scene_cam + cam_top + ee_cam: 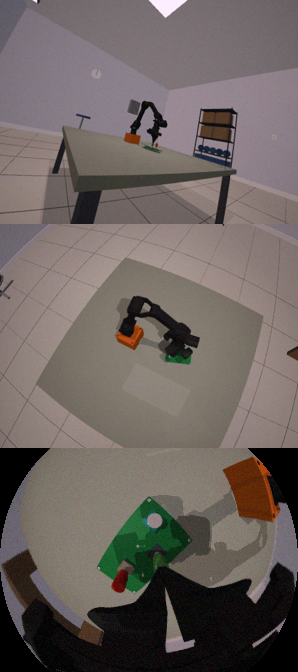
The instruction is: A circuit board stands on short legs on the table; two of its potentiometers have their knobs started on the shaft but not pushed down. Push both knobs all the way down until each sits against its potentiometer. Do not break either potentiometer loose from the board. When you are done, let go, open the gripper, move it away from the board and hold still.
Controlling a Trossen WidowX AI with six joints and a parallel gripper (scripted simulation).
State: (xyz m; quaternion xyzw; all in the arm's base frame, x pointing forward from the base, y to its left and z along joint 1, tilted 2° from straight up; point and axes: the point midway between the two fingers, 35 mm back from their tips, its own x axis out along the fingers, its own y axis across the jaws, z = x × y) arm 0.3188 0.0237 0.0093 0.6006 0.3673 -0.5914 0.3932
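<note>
Wrist view: you have the black, pointed two-fingered gripper [179, 353] [153, 142] [161, 569] with its fingertips together and nothing clamped between them. Right at those tips you can see the green cylindrical knob [152, 144] [159, 560], standing over a dark, square potentiometer. Whether the tips press on that knob or stop just short of it, you cannot tell.

Below your gripper lies the rectangular green circuit board [178, 359] [151, 148] [131, 540], raised a little off the grey-green table [93, 348] [123, 164] [65, 513]. To one side of the fingertips, near but apart from them, you have the red cylindrical knob [156, 145] [120, 581], leaning across the wrist picture from a greyish, square potentiometer [126, 567]; it stands tall, not down against its body. How far down the green one sits is hidden from you by the viewing angle.

Beyond the green knob from your gripper, toward the board's far corner, is a round white-topped part [154, 520] with a blue edge. Well apart from your gripper, across the same table, sits the orange box-shaped base [133, 343] [131, 138] [247, 493] that carries your black jointed arm [167, 318] [140, 117].
</note>
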